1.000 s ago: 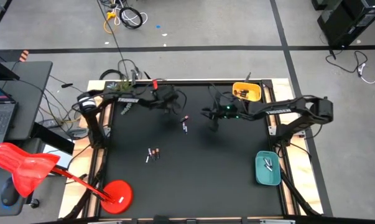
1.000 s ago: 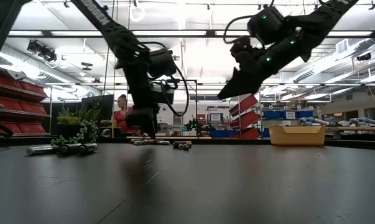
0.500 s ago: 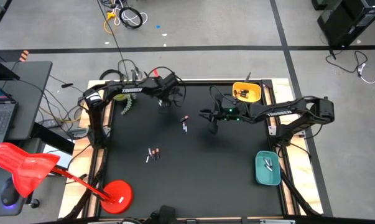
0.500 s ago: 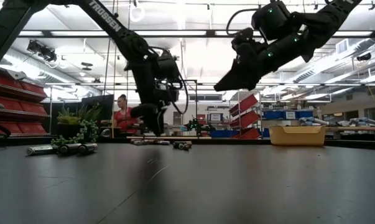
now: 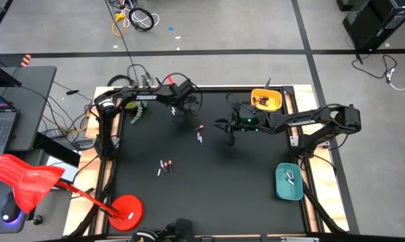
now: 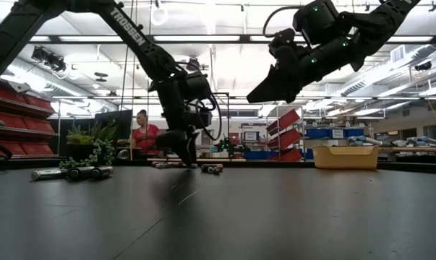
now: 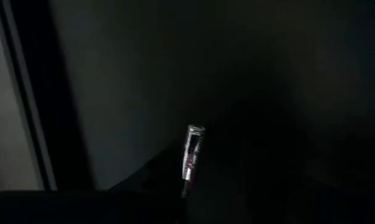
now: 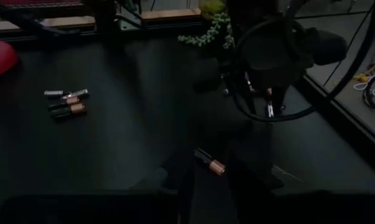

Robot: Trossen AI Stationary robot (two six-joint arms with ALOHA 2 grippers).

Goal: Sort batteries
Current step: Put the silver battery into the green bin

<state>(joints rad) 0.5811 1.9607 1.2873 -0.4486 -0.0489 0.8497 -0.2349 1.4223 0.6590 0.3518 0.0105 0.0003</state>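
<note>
At the black surface's (image 5: 256, 202) twelve-o'clock half, the right gripper (image 5: 230, 136) is hovering just at three o'clock of two batteries (image 5: 199, 132) lying end to end, long axes running twelve to six. Its jaws are open toward a dark, copper-tipped battery (image 8: 210, 162). The left gripper (image 5: 177, 111) is reaching down to a silvery battery (image 7: 193, 149) near eleven o'clock.

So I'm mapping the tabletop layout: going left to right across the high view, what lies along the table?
Red disc → battery cluster → left gripper → battery pair → right gripper → yellow tray → teal tray.
</note>
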